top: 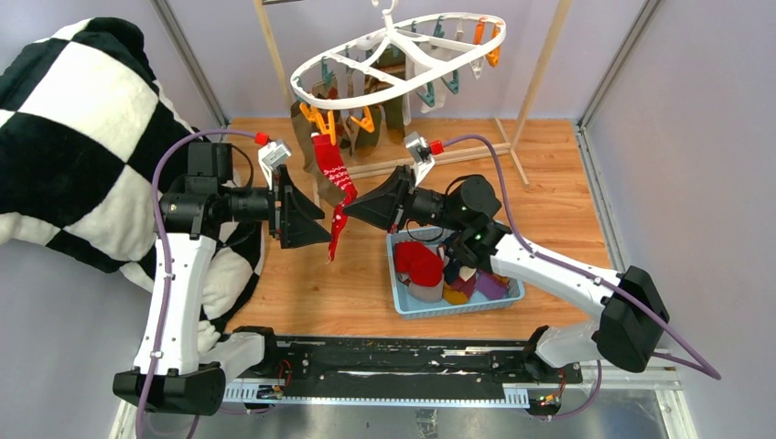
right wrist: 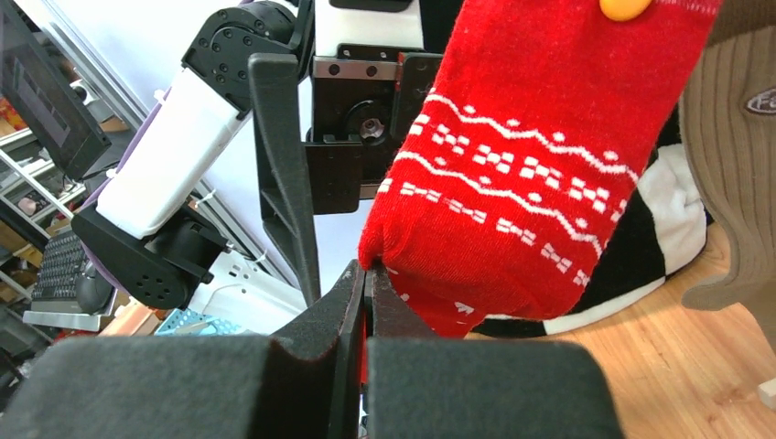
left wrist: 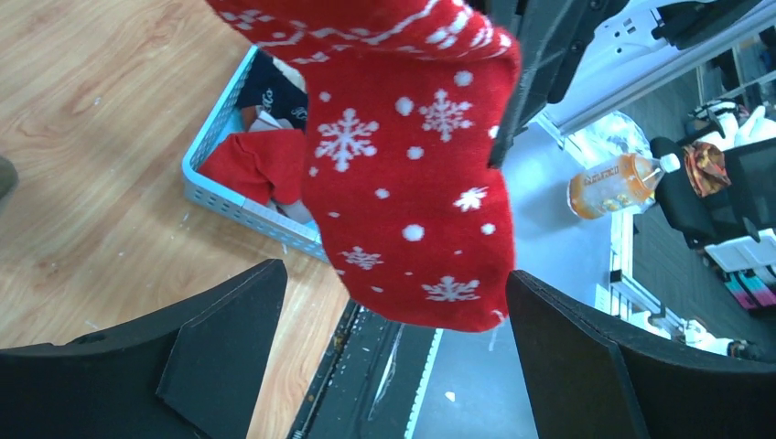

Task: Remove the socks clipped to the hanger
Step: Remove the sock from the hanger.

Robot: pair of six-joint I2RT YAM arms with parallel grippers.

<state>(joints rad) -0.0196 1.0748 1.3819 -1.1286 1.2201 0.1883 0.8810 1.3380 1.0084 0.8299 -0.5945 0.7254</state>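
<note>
The white oval hanger (top: pixel 398 59) hangs at the back with orange and teal clips round its rim. A red snowflake sock (top: pixel 331 178) hangs from an orange clip (right wrist: pixel 625 7) at its near-left rim. My right gripper (right wrist: pixel 366 270) is shut on the edge of this red sock (right wrist: pixel 531 155) near the heel. My left gripper (left wrist: pixel 393 272) stands open, one finger on each side of the toe of the red sock (left wrist: pixel 412 165) without touching it. Olive and brown socks (top: pixel 366 128) hang clipped behind it.
A light blue basket (top: pixel 512 297) with several socks in it sits on the wooden table below my right arm. A black-and-white checked blanket (top: pixel 73 137) fills the left side. The wooden rack (top: pixel 540 82) holds up the hanger at the back.
</note>
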